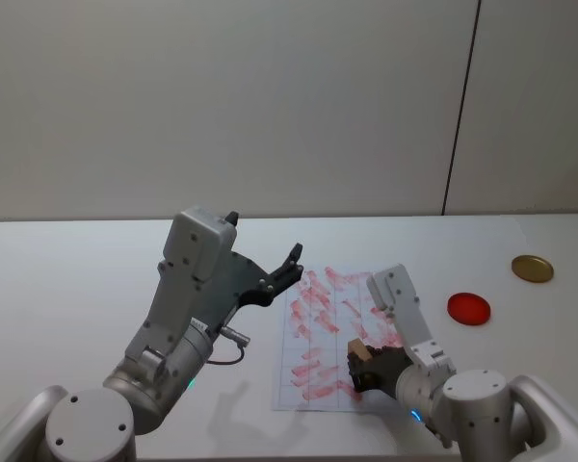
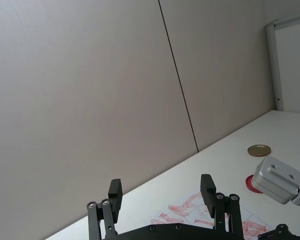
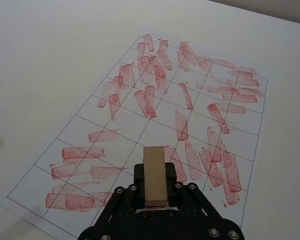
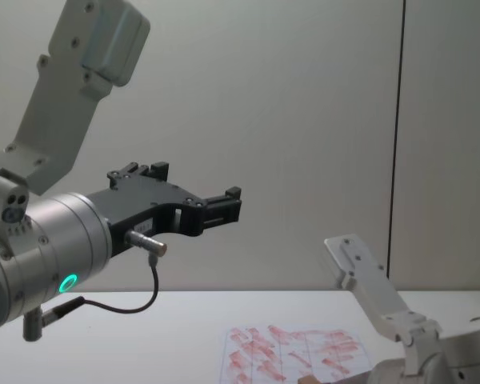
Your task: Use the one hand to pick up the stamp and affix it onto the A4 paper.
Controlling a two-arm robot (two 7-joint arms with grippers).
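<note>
Between the right gripper's (image 3: 154, 189) fingers (image 3: 139, 177), the stamp (image 3: 154, 170) hangs over A4 paper (image 3: 140, 131).

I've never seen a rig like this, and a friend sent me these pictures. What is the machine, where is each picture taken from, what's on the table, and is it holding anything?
It is a robot with two arms, each ending in a black two-fingered gripper. One picture looks down from its head, one looks across from its chest, and two come from wrist cameras. On the table lie a gridded paper covered in red prints, a red ink pad and a gold disc. The right gripper is shut on a wooden stamp, held over the paper. The left gripper hangs open in the air, holding nothing.
</note>
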